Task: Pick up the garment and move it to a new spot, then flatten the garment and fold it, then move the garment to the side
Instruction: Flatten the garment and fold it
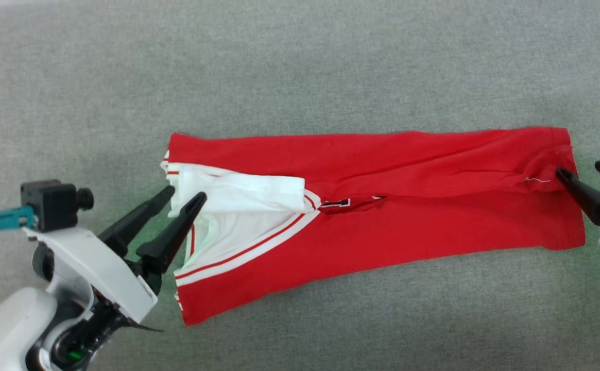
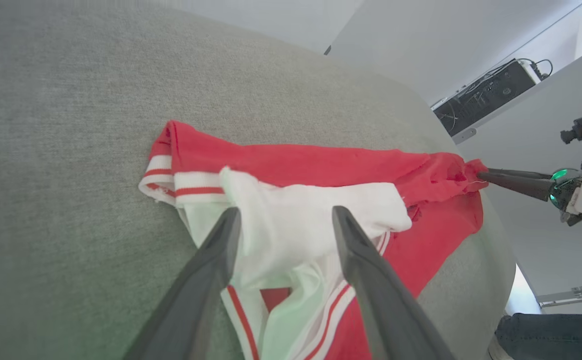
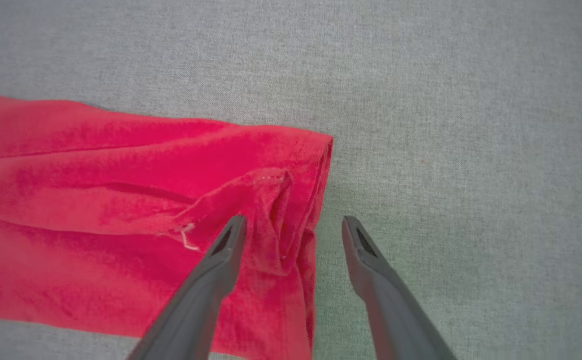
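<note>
Garment [image 1: 382, 206] lying on the grey surface [image 1: 300, 62] as a long strip folded lengthwise, stretching between both grippers. Left gripper [image 1: 185, 193] spreading wide at the collar end, right gripper [image 1: 579, 169] wide at the hem, neither holding cloth. Lengthwise fold looking done; cross fold and shifting aside remaining.
</note>
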You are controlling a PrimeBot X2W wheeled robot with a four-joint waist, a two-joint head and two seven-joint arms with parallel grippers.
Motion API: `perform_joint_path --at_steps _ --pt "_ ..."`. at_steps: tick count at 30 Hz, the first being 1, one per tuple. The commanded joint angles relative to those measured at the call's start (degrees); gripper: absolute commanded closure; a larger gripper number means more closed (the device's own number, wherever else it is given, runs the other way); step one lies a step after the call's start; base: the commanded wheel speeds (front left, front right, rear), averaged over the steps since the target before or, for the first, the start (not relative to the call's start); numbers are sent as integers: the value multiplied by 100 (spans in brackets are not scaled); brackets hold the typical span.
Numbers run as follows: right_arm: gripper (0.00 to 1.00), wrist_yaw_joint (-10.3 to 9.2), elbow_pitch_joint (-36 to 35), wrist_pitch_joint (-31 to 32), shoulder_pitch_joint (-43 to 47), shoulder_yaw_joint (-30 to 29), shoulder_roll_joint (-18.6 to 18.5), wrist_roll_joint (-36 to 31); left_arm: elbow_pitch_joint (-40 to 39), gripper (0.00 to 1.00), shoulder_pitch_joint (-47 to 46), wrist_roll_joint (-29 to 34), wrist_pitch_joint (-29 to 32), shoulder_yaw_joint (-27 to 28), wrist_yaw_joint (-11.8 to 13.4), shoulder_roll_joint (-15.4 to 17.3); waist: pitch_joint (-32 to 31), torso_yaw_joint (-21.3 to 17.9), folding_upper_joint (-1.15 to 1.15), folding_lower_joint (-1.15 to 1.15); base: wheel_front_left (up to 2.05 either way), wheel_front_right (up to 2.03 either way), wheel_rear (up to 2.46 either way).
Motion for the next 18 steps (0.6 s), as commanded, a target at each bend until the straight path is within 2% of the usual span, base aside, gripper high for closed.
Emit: perform_joint_path --at_steps 1,5,8,14,18 --pt "0 -9 20 117 122 -52 43 86 34 0 125 9 -105 29 55 -52 -89 20 0 0 0 0 0" --pt "0 -9 62 536 281 -65 56 222 149 0 316 69 -377 47 171 -175 -214 80 0 0 0 0 0" --pt "0 -9 83 617 319 -112 60 260 226 0 417 56 -540 75 210 -266 -269 128 0 0 0 0 0" --pt "0 -9 384 709 387 -377 115 203 526 0 754 168 -1173 98 308 -642 -448 406 0 0 0 0 0" --pt "0 -9 737 868 384 -586 97 123 759 0 984 366 -1576 96 401 -1005 -587 690 0 0 0 0 0"
